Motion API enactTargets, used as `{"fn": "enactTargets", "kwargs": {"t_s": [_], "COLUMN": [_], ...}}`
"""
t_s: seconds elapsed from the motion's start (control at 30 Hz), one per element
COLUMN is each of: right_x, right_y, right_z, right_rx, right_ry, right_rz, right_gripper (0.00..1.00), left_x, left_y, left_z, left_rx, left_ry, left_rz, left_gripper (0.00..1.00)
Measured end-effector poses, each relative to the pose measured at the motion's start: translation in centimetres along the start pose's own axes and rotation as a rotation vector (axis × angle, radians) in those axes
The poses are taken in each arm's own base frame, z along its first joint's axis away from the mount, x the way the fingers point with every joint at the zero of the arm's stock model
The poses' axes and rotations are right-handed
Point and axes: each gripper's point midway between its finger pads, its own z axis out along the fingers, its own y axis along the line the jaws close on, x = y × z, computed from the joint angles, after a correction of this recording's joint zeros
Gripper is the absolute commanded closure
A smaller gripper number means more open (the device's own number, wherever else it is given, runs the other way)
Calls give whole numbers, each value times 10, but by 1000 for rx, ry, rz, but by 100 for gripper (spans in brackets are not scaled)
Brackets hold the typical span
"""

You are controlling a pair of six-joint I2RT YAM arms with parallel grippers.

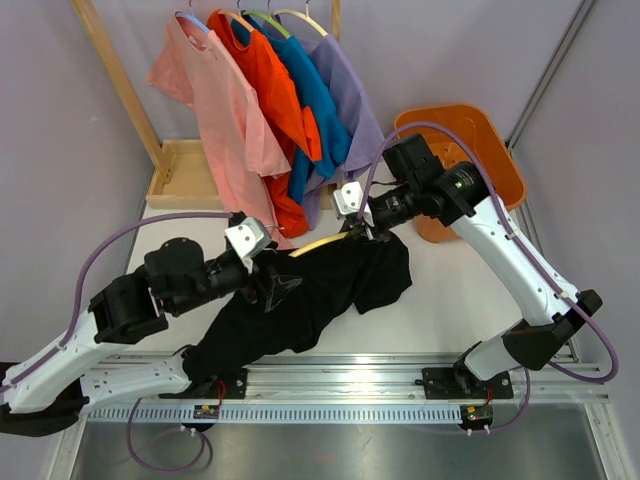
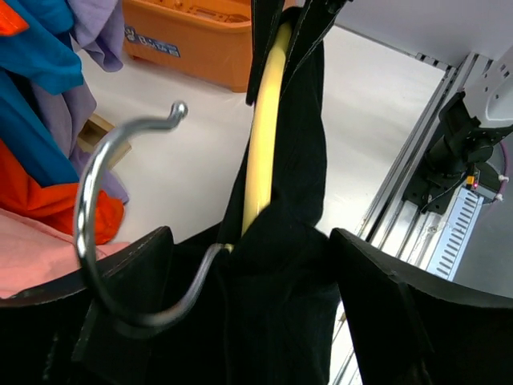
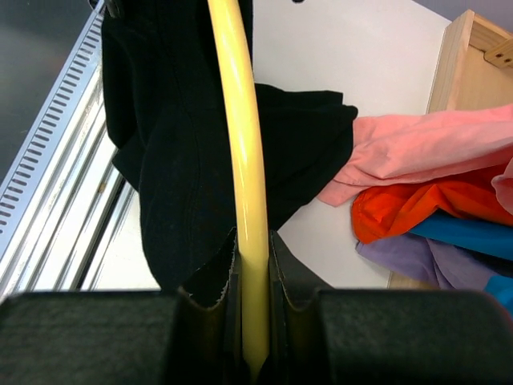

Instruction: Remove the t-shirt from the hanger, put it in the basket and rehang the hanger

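Note:
A black t-shirt (image 1: 330, 290) hangs in the air above the white table, still on a yellow hanger (image 1: 322, 243). My right gripper (image 1: 358, 232) is shut on the hanger's yellow arm (image 3: 240, 144), with the shirt (image 3: 176, 136) draped beyond the right gripper (image 3: 255, 321). My left gripper (image 1: 275, 285) is open. Its jaws stand wide apart on either side of the shirt's neck (image 2: 296, 265). In the left wrist view the metal hook (image 2: 88, 216) curves out by the left finger (image 2: 128, 281), and the yellow arm (image 2: 264, 128) runs away from the left gripper (image 2: 252, 305).
A wooden rack at the back holds pink (image 1: 225, 110), orange (image 1: 275, 100), blue (image 1: 315, 100) and purple (image 1: 350, 110) shirts over a wooden tray (image 1: 180, 170). An orange basket (image 1: 480, 135) stands at the back right. An aluminium rail (image 1: 350, 385) runs along the near edge.

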Motion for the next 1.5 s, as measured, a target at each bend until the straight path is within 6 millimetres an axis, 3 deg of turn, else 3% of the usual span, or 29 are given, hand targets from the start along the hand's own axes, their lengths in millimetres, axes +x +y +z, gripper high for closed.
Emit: {"fn": "enactTargets", "kwargs": {"t_s": [0.1, 0.23, 0.27, 0.37, 0.57, 0.77, 1.03, 1.1, 1.23, 1.5], "right_x": [-3, -7, -7, -8, -7, -8, -4, -3, -4, -4], "right_y": [0, 1, 1, 2, 0, 1, 2, 3, 3, 0], "right_z": [-1, -1, -1, -1, -3, -7, -9, -8, -8, -10], "right_rx": [-1, -7, -8, -9, -2, 17, 21, 19, 17, 29], "right_ry": [-16, -34, -36, -40, -37, -25, -9, -9, -19, -24], "right_rz": [9, 21, 23, 29, 29, 15, 28, 35, 47, 56], "right_gripper": [100, 100, 100, 100, 100, 100, 100, 100, 100, 100], "left_x": [-4, -11, -11, -11, -10, -10, -1, -1, -3, -7], "left_y": [1, 0, 0, 1, 3, 1, -2, -2, -2, -8], "left_z": [-6, -6, -4, 2, 8, 11, 14, 12, 6, 8], "left_rx": [0, 1, 1, -6, -25, -16, -7, -6, -1, 27], "left_ry": [-34, -72, -70, -68, -59, -60, -64, -76, -119, -150], "left_rz": [-3, -10, -10, -11, -17, -37, -59, -65, -86, -118], "left_gripper": [19, 35, 45, 58, 67, 65, 42, 42, 45, 67]}}
